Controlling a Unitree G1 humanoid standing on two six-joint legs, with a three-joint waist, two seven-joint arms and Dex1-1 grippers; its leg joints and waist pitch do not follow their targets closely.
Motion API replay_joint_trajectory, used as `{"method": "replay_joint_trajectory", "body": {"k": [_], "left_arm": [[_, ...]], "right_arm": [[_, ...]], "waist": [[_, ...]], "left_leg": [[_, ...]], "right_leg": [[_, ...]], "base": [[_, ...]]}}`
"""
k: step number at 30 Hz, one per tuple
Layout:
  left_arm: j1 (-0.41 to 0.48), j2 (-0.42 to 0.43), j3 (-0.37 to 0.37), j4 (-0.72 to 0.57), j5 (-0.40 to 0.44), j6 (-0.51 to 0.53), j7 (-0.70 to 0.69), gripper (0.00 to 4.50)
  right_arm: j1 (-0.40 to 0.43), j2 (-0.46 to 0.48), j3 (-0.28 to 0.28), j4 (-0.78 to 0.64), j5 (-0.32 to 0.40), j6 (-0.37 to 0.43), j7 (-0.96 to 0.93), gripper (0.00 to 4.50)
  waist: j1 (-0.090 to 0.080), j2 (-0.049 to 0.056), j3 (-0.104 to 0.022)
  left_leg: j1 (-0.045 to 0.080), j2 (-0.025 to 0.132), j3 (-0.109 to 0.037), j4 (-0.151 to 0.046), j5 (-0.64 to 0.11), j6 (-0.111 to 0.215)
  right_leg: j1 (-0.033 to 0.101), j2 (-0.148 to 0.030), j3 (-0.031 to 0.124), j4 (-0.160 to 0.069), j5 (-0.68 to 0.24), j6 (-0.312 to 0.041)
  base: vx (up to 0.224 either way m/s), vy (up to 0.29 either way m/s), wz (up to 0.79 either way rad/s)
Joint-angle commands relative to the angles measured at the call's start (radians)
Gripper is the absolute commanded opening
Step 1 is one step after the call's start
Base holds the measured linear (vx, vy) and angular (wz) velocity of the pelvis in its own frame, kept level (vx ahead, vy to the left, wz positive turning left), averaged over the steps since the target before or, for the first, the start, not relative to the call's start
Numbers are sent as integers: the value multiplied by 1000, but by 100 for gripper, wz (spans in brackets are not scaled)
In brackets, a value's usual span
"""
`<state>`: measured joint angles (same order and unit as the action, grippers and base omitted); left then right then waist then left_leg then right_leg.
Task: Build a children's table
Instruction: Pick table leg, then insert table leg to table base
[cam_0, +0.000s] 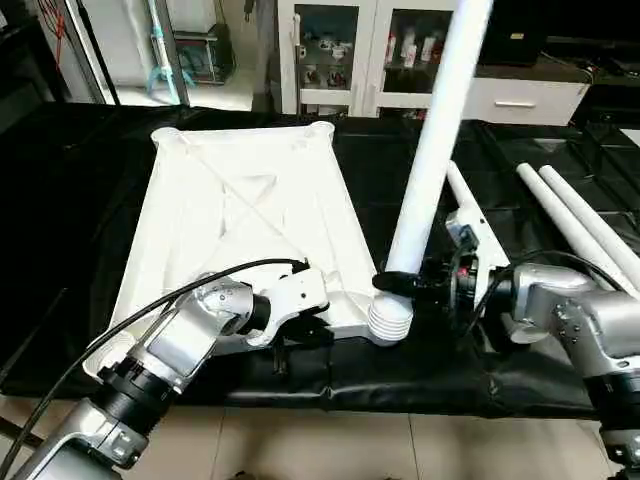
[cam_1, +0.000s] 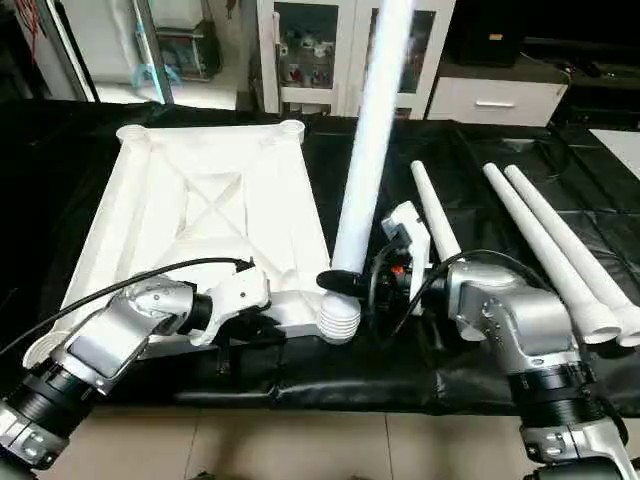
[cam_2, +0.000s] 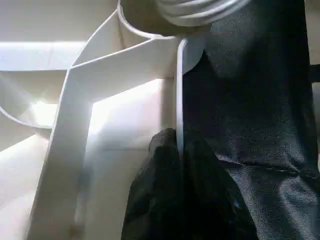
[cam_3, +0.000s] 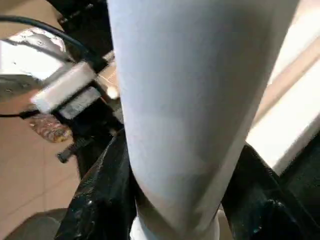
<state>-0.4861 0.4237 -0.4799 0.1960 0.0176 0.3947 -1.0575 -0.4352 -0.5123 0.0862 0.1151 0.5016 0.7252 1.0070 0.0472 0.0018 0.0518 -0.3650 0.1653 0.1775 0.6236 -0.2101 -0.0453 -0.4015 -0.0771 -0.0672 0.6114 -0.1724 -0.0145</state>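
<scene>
Left gripper: closed on the near rim of the table top, black fingers pinching the thin white edge, near the corner where the upright leg was held.
Right gripper: black fingers clamped round the upright leg just above its ribbed, flared end, jaws held about half open by the tube's width.
Upright leg: stood nearly vertical, leaning slightly to the robot's right at the top, its flared end held just above the round socket on the table top's near right corner.
Table top: lay upside down on the black-draped surface, ribbed underside and diagonal braces facing up, its long sides running away from the robot; round sockets visible at the two far corners.
Spare legs: one lay flat on the surface just behind the right gripper; two more lay side by side further to the robot's right, flared ends toward the robot.
Background: a white glass-fronted cabinet stood beyond the surface's far edge.
</scene>
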Motion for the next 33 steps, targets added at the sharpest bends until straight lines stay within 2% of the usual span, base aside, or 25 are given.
{"method": "replay_joint_trajectory", "body": {"k": [1,3,10,13,16,19,20,22,28,33], "left_arm": [[23,-7,-27,19,7,12,6,0],[24,-4,-26,17,9,13,2,0],[26,2,-24,14,13,17,-9,0],[26,3,-24,13,13,18,-11,0],[23,2,-24,17,14,19,-13,0],[24,1,-21,18,15,19,-13,0],[24,0,-20,18,15,19,-14,0],[24,0,-19,19,15,19,-13,0],[21,-8,-1,33,14,15,8,0],[10,-30,21,56,8,13,33,0]], "right_arm": [[-19,-7,0,17,-13,-25,-2,186],[-23,-8,4,31,-19,-34,-5,186],[-40,17,10,97,-52,-75,-10,186],[-48,33,12,132,-60,-92,-14,186],[-53,51,17,180,-71,-117,-22,185],[-53,61,17,208,-77,-131,-25,185],[-51,62,15,211,-79,-132,-24,185],[-48,63,13,210,-81,-134,-23,185],[9,67,-25,177,-63,-153,-40,185],[98,97,-84,123,-26,-165,-93,185]], "waist": [[-3,-20,-59],[-4,-22,-59],[-4,-18,-59],[-4,-16,-59],[-7,-17,-60],[-10,-18,-57],[-13,-20,-56],[-14,-20,-56],[-13,-21,-57],[-13,-21,-54]], "left_leg": [[7,62,-22,-83,-164,33],[6,62,-22,-83,-167,34],[6,63,-23,-84,-174,32],[11,63,-22,-84,-182,29],[7,63,-22,-84,-175,32],[7,63,-23,-86,-201,28],[7,62,-24,-87,-221,23],[7,63,-26,-88,-229,19],[9,65,-25,-89,-225,23],[10,64,-26,-92,-257,20]], "right_leg": [[41,-78,51,-86,-374,-170],[41,-77,51,-85,-369,-169],[40,-78,51,-84,-357,-182],[37,-77,52,-85,-355,-189],[41,-76,51,-81,-325,-198],[41,-77,50,-86,-364,-192],[39,-77,50,-90,-401,-180],[39,-78,50,-91,-419,-171],[38,-77,51,-91,-399,-169],[34,-79,51,-100,-455,-153]], "base": [[0,0,0],[0,0,0],[0,0,0],[0,0,0],[0,0,0],[0,0,0],[0,0,0],[0,0,0],[0,0,0],[0,0,0]]}}
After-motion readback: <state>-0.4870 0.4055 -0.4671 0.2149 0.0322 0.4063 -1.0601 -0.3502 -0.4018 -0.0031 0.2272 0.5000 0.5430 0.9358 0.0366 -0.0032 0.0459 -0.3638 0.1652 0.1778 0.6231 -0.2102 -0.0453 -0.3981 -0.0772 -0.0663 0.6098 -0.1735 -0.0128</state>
